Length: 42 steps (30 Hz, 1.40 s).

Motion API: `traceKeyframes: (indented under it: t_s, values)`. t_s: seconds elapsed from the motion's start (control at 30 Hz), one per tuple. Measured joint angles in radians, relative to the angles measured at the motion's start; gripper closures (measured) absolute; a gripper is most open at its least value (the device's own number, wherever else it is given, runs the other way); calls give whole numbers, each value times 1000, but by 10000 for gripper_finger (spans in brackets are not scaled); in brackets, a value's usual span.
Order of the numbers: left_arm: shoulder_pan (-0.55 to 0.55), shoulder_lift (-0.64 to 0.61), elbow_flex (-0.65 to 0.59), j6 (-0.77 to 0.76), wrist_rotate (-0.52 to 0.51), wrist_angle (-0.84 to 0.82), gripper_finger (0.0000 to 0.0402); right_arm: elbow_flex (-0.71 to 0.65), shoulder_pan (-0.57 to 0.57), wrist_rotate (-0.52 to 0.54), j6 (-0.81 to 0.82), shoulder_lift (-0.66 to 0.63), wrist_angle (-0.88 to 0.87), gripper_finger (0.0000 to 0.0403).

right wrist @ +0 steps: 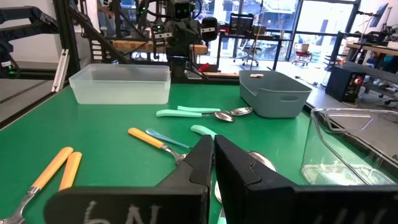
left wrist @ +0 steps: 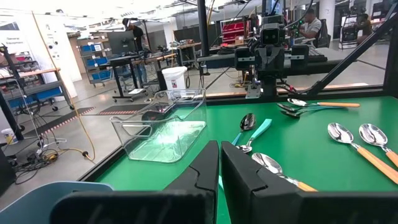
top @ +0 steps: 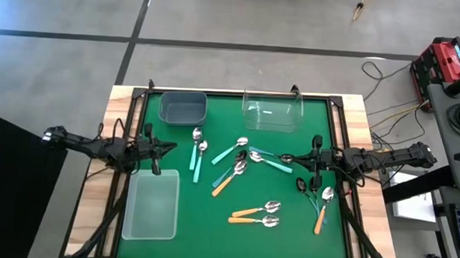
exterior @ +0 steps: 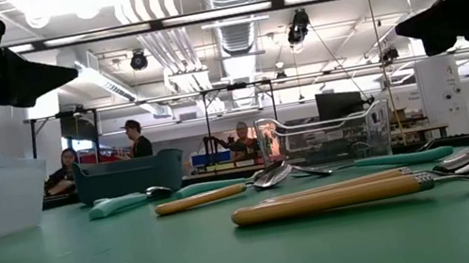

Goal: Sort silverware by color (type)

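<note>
Both arms parked at the mat edges, nothing held. My left gripper [top: 169, 148] sits at the left edge of the green mat [top: 210, 221], fingers pressed together, empty. My right gripper [top: 295, 157] is at the right edge, fingers also together, empty.

Silverware is all loose on the mat between the two grippers, none in a bin:
- two teal-handled spoons [top: 197, 155] lie just beside the left gripper tip, toward centre
- mixed cluster of teal and orange spoons [top: 234, 166] mid-mat
- teal spoon [top: 269, 161] and a dark-bowled one [top: 286, 158] right at the right gripper tip
- pair of orange-handled spoons [top: 255, 215] side by side near the front edge
- orange spoon [top: 323, 208] plus dark-bowled ones below the right gripper

Bins: grey bin [top: 183, 107] and clear bin [top: 272, 111] along the far edge, frosted bin [top: 150, 206] front-left, next to the left arm.
</note>
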Motion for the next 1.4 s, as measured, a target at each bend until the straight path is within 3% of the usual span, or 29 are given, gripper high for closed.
traceKeyframes:
  t_s: [0.53,0.67,0.73,1.07,1.4]
  values:
    - [0,0,0,-9,0,6,401,0,0,1,0,0,3,394]
    - [0,2,0,-358,34,105,401,0,0,3,72,0,14,394]
    - [0,4,0,-413,33,165,401,0,0,3,170,0,13,394]
    - [-2,74,0,-365,119,452,401,0,0,2,217,0,16,394]
    - [-1,154,0,-340,120,488,401,0,0,3,329,0,19,394]
